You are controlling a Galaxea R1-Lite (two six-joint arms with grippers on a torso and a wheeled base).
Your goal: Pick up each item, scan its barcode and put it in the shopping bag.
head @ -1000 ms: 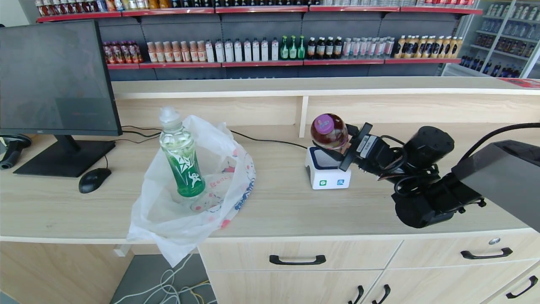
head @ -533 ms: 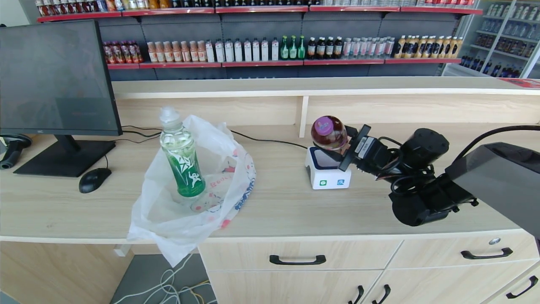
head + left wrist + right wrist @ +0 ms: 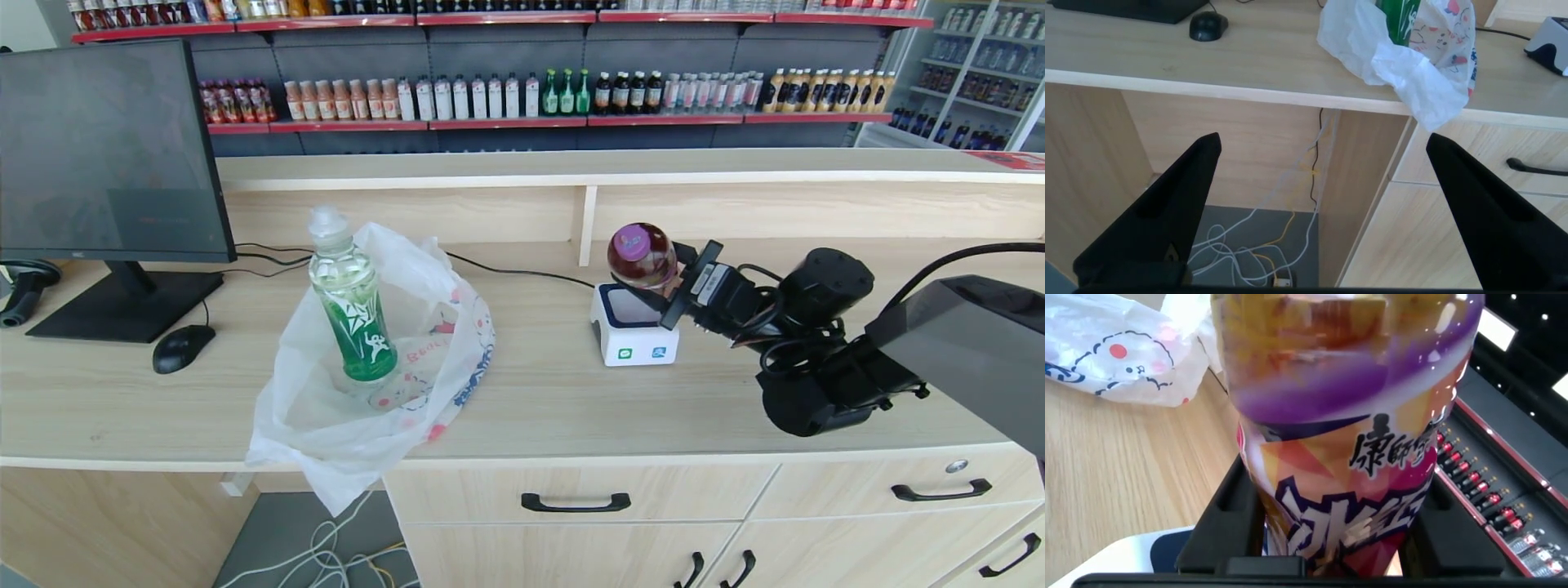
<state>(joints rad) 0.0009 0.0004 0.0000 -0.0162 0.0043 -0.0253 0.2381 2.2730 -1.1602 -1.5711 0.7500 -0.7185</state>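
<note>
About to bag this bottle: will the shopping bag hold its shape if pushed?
Probably floppy: the shopping bag is thin crumpled film, sagging over the counter edge. Likely light and apt to slide, though the green bottle standing in it may pin it.

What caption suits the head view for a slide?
Right gripper holds a purple-capped bottle over the scanner; green bottle stands in the shopping bag.

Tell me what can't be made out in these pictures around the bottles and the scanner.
- Barcode of the purple-capped bottle: cannot be found; head view faces its cap, right wrist view crops to a stretch of label.
- Scanner window: head view, partly covered by that bottle.
- Green bottle: left wrist view, cut off by the picture's edge.
</note>
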